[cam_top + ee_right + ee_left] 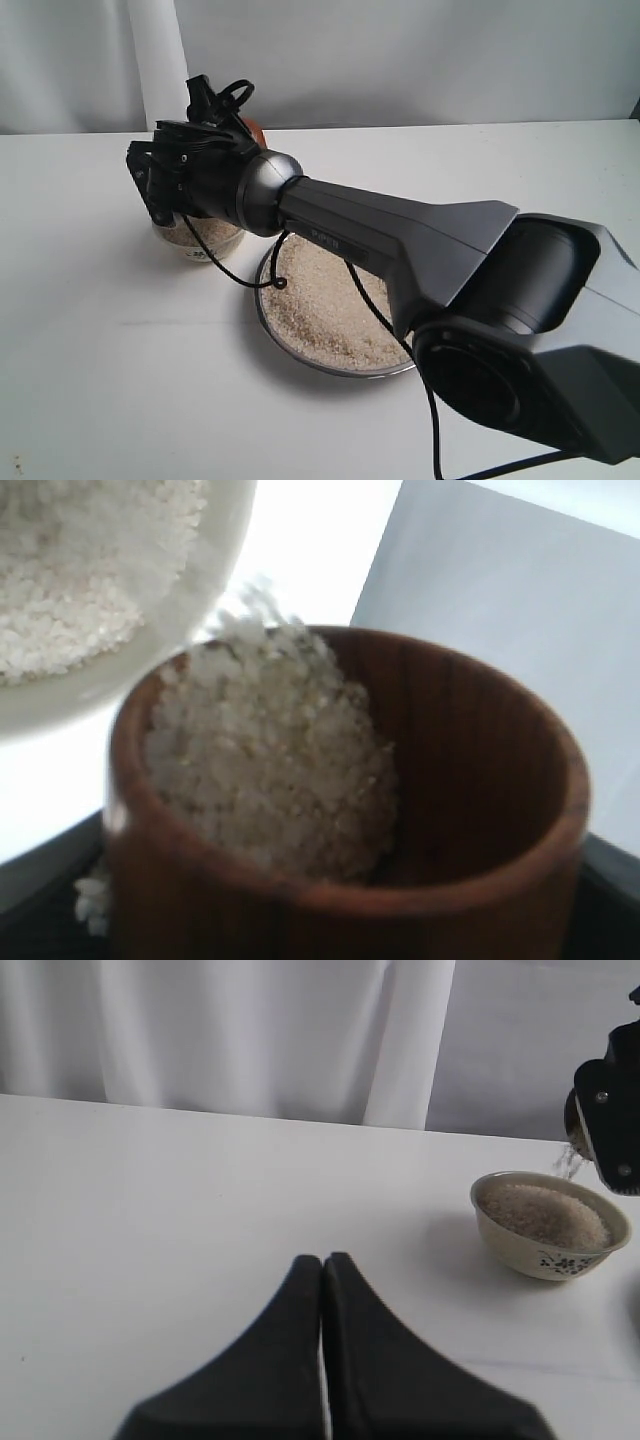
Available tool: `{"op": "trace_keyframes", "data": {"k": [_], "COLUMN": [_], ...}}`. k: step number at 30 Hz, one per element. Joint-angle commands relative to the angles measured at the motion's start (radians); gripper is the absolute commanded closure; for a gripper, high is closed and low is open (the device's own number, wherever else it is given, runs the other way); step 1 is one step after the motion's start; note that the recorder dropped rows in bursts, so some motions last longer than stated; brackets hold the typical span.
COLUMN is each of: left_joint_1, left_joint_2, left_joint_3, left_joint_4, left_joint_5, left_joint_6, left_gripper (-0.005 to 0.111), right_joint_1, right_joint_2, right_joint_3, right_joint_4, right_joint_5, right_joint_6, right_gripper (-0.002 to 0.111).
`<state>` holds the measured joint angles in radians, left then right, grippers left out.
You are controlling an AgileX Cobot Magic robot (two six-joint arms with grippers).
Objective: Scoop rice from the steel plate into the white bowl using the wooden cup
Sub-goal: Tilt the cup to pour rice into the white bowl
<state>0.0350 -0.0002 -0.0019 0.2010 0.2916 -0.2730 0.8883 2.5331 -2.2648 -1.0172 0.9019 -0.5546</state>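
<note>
Exterior view, right tool (188,168): upper left of frame, on an arm (400,240) that reaches across from the lower right. It is pinching the wooden cup (256,130), of which only a reddish-brown sliver shows behind the wrist.
Exterior view, white bowl (205,240): directly beneath that tool and largely hidden by it, standing on the bench (100,350).
Exterior view, steel plate (262,318): centre of frame, just beside the bowl, carrying a broad bed of rice (325,310).
Exterior view, cable (262,280): a black loop hangs from the arm over the plate's left rim.
Left wrist view, left tool (322,1260): bottom centre, fingers pressed together on nothing, well apart from the bowl.
Left wrist view, bowl: right of frame, heaped close to its rim. A thin fall of rice drops from the upper right, landing near the bowl's far edge.
Right wrist view, cup: fills the frame, tipped toward the bowl at upper left, with rice banked against its lip. The jaws are barely visible, as dark edges at both lower corners.
Step, as judged: emptying a scoop into the bowl.
Risk one: grains spilling onto the bench, because the fall lands near the rim and the bowl looks nearly full.
Risk two: the cup knocking the bowl, because lip and rim sit very close.
Risk three: the cable dragging through the plate's rice when the arm swings back.
</note>
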Motion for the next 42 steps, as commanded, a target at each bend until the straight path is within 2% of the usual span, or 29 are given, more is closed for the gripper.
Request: {"op": "trace_keyframes", "data": {"k": [1, 9, 28, 42], "left_joint_1": [-0.005, -0.005, -0.005, -0.005], "left_joint_2": [0.000, 0.000, 0.000, 0.000], "left_joint_3": [0.002, 0.002, 0.002, 0.002], "left_joint_4": [-0.005, -0.005, -0.005, -0.005], "left_joint_5": [-0.007, -0.007, -0.007, -0.007], "left_joint_6": [-0.004, -0.004, -0.004, -0.004], "left_gripper": [0.107, 0.107, 0.107, 0.107], "right_joint_1": [0.009, 0.021, 0.021, 0.029], "right_joint_2": [-0.013, -0.013, -0.013, -0.013], "right_joint_3": [-0.009, 0.081, 0.082, 0.082], "right_joint_4": [-0.019, -0.151, -0.281, -0.300], "right_joint_5": [-0.003, -0.014, -0.059, -0.105], "right_joint_6": [-0.034, -0.043, -0.020, -0.148], "right_gripper": [0.108, 0.108, 0.108, 0.108]}}
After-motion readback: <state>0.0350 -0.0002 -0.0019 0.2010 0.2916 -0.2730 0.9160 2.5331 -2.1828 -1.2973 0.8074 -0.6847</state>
